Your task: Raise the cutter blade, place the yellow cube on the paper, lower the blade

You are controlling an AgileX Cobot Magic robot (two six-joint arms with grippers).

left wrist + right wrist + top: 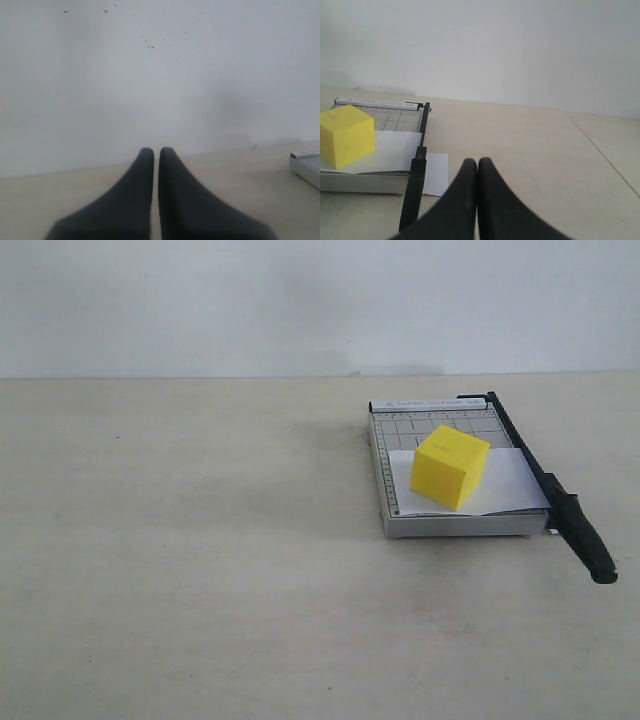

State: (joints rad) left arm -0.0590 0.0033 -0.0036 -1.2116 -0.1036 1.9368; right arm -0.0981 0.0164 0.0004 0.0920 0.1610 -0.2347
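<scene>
A: Entry one, and its location?
B: Bright yellow solid cube (450, 468). It sits on the plain white rectangular paper sheet (512, 486), which lies on the small grey gridded trimmer board (440, 426), on the right part of the pale counter (200, 560). The cube touches the paper and is well inside the board's edges.
A: Entry two?
B: Long thin black cutter blade lever with a thick rounded handle (560, 502). It is down flat along the board's right edge, over the paper. In the right wrist view a strip of paper shows beyond it. Its long axis runs from the hinge at the far corner toward the near side, and the handle juts past the board's near edge.
A: Hands?
B: Left hand (156, 150): fingers clenched together, empty, well apart from the board, only a corner of which shows. Right hand (478, 161): fingers pressed together, empty, with the blade handle just beside it.
A: Which arm is nearer?
B: The right. By my judgement all three steps look done. If the lever needed another press, the handle end lies on the right hand's side.
</scene>
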